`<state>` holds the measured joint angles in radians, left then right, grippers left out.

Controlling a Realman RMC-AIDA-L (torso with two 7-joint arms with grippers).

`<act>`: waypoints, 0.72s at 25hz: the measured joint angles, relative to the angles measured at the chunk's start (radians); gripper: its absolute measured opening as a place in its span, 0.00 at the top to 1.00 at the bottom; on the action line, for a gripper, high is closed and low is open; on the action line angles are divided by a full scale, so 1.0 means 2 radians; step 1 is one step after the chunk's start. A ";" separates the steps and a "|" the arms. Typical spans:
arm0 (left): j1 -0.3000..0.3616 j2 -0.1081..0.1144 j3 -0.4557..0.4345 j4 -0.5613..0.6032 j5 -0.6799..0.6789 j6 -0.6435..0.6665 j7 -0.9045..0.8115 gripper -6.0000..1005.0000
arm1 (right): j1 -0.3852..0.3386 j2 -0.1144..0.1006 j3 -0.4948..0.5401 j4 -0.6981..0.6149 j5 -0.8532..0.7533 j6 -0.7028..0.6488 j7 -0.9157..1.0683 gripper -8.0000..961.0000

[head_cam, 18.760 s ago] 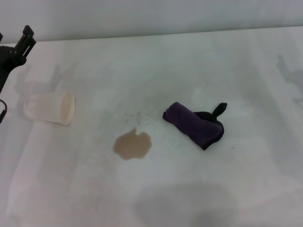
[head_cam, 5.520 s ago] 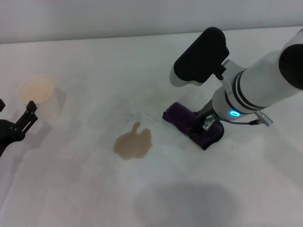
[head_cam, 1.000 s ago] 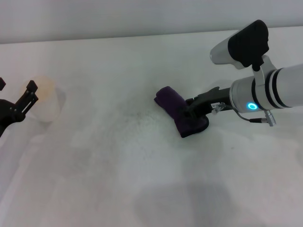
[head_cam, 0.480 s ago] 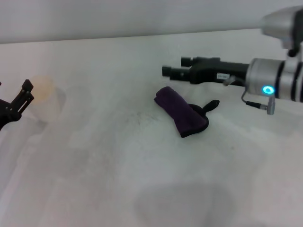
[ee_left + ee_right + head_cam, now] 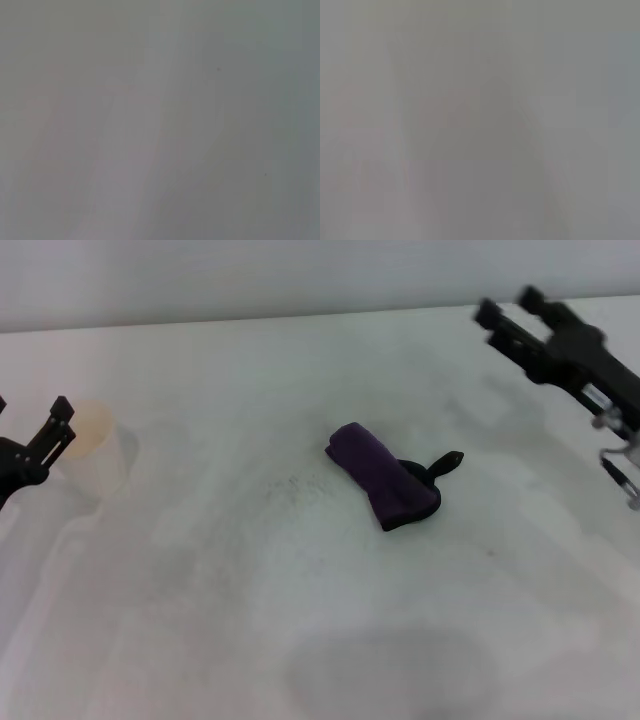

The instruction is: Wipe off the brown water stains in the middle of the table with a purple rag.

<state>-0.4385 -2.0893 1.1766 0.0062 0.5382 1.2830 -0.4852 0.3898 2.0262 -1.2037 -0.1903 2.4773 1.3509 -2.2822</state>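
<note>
purple rag (image 5: 385, 476) on table (image 5: 300, 620), well apart from seemingly open, empty right hand (image 5: 507, 312)

You see only the desk (image 5: 165, 125) in your left wrist view. It fills the whole picture. It is pale grey and plain. Some soft, lighter and darker bands run slanting across it, from one edge to the other. You can spot two tiny dark specks (image 5: 218, 69) on it, well apart from each other. Nothing stands or lies on this part of the desk. You cannot see the left arm's own tool here.
</note>
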 joint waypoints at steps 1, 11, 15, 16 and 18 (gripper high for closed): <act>0.000 0.000 0.000 0.000 -0.003 0.001 0.001 0.12 | 0.000 0.001 0.006 0.021 0.016 -0.001 -0.041 0.09; 0.008 -0.004 0.000 -0.007 -0.042 0.012 0.001 0.12 | -0.010 0.001 0.082 0.094 0.032 0.032 -0.154 0.09; 0.008 -0.004 0.001 -0.011 -0.042 0.011 0.001 0.12 | -0.012 0.001 0.082 0.095 0.032 0.037 -0.155 0.09; 0.008 -0.004 0.001 -0.011 -0.042 0.010 0.000 0.12 | -0.011 0.001 0.082 0.095 0.032 0.038 -0.155 0.09; 0.007 -0.004 0.002 -0.011 -0.042 0.010 -0.001 0.12 | -0.010 0.001 0.081 0.097 0.032 0.039 -0.155 0.09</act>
<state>-0.4243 -2.0970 1.1804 -0.0164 0.4538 1.3023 -0.4863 0.3695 2.0279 -1.0410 0.0032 2.5417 1.4283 -2.5930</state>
